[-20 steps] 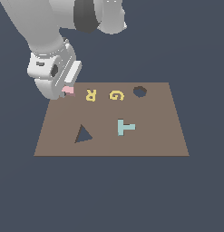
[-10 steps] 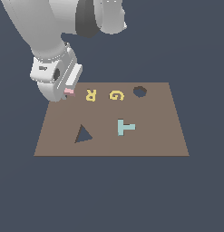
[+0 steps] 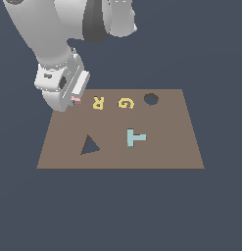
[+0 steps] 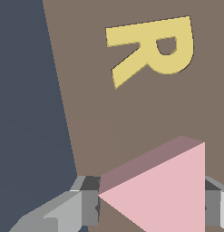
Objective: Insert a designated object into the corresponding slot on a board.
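I see my claw (image 4: 152,204) closed on the pink triangle (image 4: 163,190), fingers (image 4: 70,208) against both sides, over the board (image 3: 161,152) corner beside the yellow R (image 3: 97,102); triangular slot (image 3: 89,145) nearby

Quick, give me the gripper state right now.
Gripper: closed on the pink triangle, one finger on each side of it, above the board's corner near the R.

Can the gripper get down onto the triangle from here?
Probably yes. The gripper already straddles the triangle, one finger on each side, nothing between. The R lies clear.
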{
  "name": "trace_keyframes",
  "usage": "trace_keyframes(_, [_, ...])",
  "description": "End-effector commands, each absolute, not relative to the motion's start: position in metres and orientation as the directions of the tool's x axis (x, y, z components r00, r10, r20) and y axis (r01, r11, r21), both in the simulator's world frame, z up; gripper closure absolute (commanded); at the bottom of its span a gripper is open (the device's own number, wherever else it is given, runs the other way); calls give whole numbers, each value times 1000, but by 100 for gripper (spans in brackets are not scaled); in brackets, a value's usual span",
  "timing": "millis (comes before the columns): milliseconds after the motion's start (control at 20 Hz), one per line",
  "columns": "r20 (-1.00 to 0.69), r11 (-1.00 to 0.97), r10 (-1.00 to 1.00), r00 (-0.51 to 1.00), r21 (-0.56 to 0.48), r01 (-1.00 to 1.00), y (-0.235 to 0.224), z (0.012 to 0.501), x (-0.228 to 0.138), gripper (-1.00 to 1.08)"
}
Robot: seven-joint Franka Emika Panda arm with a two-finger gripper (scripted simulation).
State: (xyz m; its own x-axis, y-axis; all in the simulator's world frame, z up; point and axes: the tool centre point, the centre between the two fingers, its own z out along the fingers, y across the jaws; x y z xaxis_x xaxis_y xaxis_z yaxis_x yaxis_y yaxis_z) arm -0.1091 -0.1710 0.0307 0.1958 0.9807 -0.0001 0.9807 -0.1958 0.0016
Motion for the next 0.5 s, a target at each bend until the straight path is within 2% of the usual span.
trace_keyframes(0, [0, -197, 980, 197, 0, 980, -172, 30, -110, 108])
trace_keyframes(450, [0, -198, 980, 198, 0, 980, -172, 34, -110, 108])
